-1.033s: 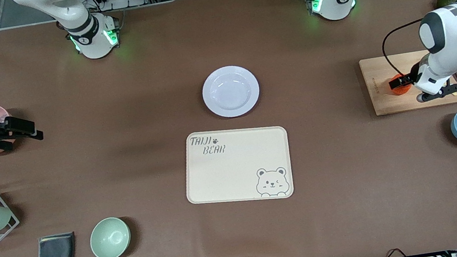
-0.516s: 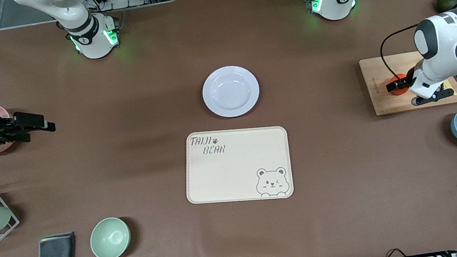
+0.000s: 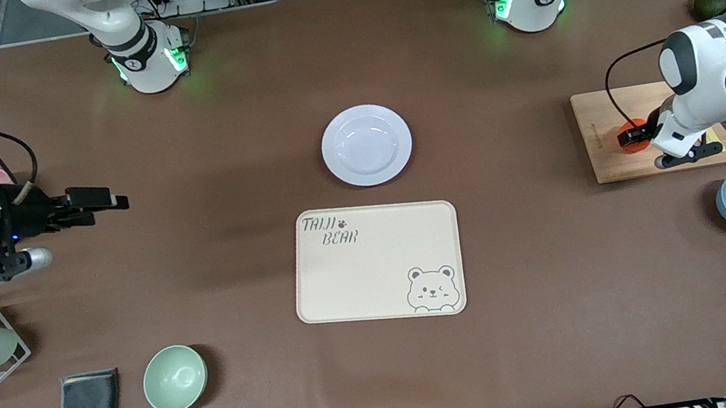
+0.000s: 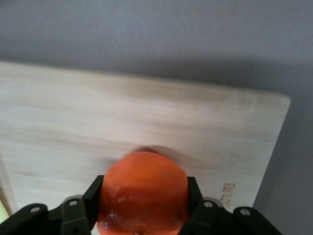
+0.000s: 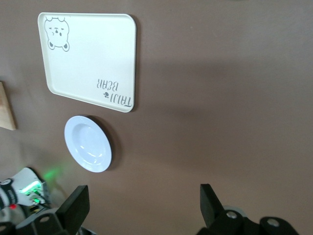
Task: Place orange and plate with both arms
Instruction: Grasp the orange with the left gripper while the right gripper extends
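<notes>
Now that the left gripper (image 4: 144,215) has closed on the orange (image 4: 143,193), lifting is enabled; the open right gripper (image 3: 100,200) has been advanced toward the plate (image 3: 366,144).

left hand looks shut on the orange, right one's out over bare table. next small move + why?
Probably lift the left hand straight up. Its fingers are clamped on both sides of the orange, which sits low on the wooden board, so it needs clearance before travelling toward the tray. The right hand is open, short of the plate.
</notes>
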Motion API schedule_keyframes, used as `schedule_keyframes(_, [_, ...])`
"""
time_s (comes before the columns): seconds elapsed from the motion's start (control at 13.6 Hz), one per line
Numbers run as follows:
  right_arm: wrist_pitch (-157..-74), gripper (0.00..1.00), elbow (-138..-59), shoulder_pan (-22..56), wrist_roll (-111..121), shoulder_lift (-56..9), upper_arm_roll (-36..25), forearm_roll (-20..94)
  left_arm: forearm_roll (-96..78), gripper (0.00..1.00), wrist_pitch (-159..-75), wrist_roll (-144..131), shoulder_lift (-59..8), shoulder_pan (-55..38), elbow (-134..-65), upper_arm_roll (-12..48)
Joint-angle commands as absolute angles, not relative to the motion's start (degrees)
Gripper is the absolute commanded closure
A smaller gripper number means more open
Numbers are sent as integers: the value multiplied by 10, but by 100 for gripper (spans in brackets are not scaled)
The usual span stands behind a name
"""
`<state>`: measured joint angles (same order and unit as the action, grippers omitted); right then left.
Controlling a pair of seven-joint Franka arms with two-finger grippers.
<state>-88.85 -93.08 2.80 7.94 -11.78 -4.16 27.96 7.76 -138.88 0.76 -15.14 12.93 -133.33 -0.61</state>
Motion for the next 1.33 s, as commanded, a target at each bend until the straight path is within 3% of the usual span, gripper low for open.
schedule_keyframes(0.0, [-889,0,-953,25,72,-127,-41,331,88,100,-1311,9,-131,133,-1276,30])
schedule_keyframes(0.3, [-891,0,-994,18,73,-127,-41,396,33,100,-1158,-28,-155,127,-1128,122])
schedule_keyframes(0.44, [-898,0,-1023,21,74,-127,-41,429,25,100,-1116,-109,-166,96,-1103,149])
schedule_keyframes(0.81, [-929,0,-1050,40,76,-126,-41,439,-74,100,-1142,-221,-189,-13,-1099,168])
schedule_keyframes(1.25, [-941,0,-1045,32,79,-134,-41,466,-72,100,-1193,-439,-221,-143,-1085,168])
